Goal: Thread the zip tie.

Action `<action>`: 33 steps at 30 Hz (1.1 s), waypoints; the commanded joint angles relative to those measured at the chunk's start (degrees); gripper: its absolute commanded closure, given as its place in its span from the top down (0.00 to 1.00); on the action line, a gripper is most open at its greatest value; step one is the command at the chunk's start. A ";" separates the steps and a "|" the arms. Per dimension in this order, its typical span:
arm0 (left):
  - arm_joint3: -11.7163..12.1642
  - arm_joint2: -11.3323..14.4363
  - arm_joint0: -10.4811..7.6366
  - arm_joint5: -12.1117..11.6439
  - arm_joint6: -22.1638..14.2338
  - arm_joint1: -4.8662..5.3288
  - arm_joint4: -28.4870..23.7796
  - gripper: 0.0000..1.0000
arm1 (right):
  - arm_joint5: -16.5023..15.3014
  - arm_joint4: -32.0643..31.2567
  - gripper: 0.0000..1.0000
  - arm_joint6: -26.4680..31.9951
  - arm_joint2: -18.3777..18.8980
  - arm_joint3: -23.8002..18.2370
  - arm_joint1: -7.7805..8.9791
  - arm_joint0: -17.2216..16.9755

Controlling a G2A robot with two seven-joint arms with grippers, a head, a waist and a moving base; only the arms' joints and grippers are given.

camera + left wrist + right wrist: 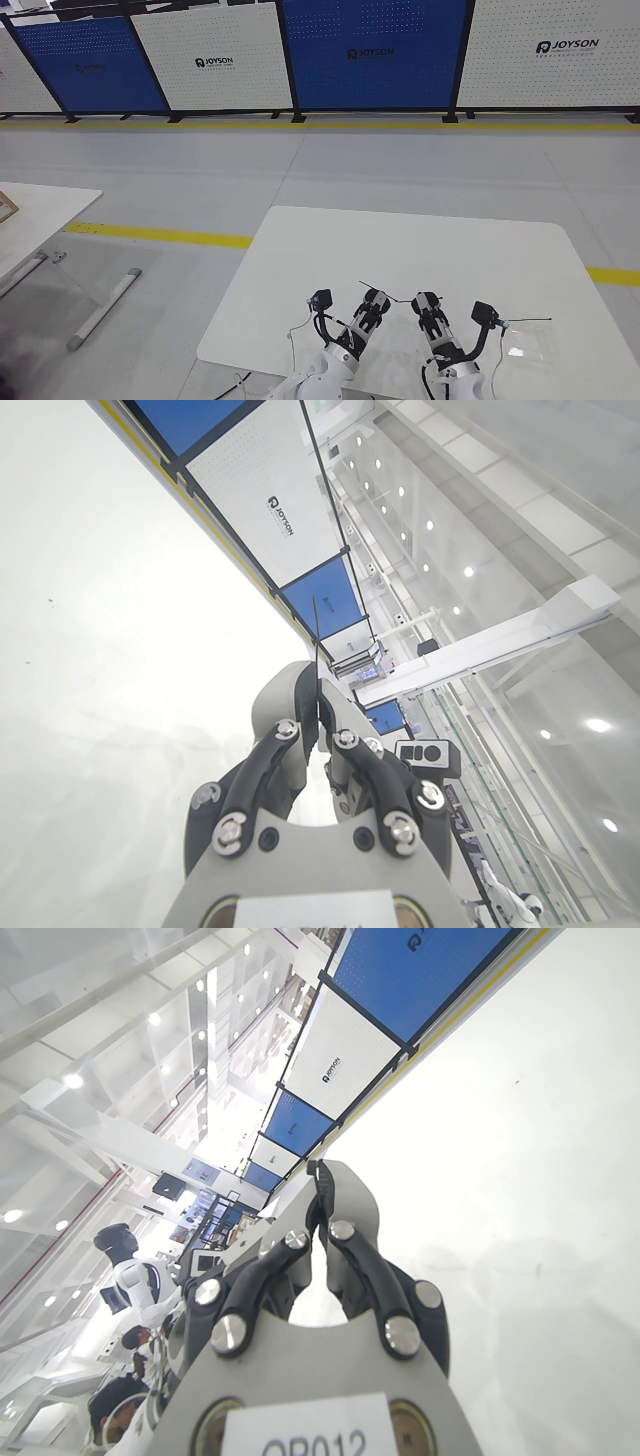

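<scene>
— How is the left gripper (318, 695) found?

— Closed tight. The zip tie (316, 625) is pinched between its pads, and a thin black strip is left projecting past the tips.

— And the right gripper (318, 1188)?

— Also closed. A small dark nub is nipped at its very tips. It is probably the tie's head, though it is too small for certainty.

— Where are the two placed?

— Both are held over the table (400, 240), close to its near edge, with the tips turned toward each other and only a small gap between them.

— What room is offered?

— A broad stretch of the table's white top is seen beyond the tips, out to its far edge. Toward the table's right edge, a thin dark strand (530, 320) and a clear bag (522, 350) are laid near the right arm.
</scene>
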 commanded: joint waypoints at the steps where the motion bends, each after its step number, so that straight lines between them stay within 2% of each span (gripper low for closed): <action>1: 0.00 0.00 0.00 0.00 0.00 0.00 0.00 0.00 | -0.58 -0.08 0.00 -0.20 0.49 -0.40 -0.03 -0.56; 6: 0.00 0.00 0.00 0.00 0.00 0.00 0.00 0.00 | -0.67 -0.41 0.00 0.35 1.35 -1.03 -0.16 -1.18; 13: 0.00 0.00 0.00 0.00 0.00 0.00 0.00 0.00 | 1.51 -1.38 0.00 1.56 0.22 0.05 -0.90 0.11; 17: 0.00 0.00 0.00 0.00 0.00 0.00 0.00 0.00 | 1.33 -1.44 0.00 1.26 0.29 0.31 -1.21 0.26; 23: 0.00 0.00 0.00 0.00 0.00 0.00 0.00 0.00 | 0.03 -1.92 0.00 0.53 1.69 -0.91 -1.26 -1.37; 33: 0.00 0.00 0.00 0.00 0.00 0.00 0.00 0.00 | 1.48 -2.85 0.00 1.70 1.02 -0.04 -2.04 -0.37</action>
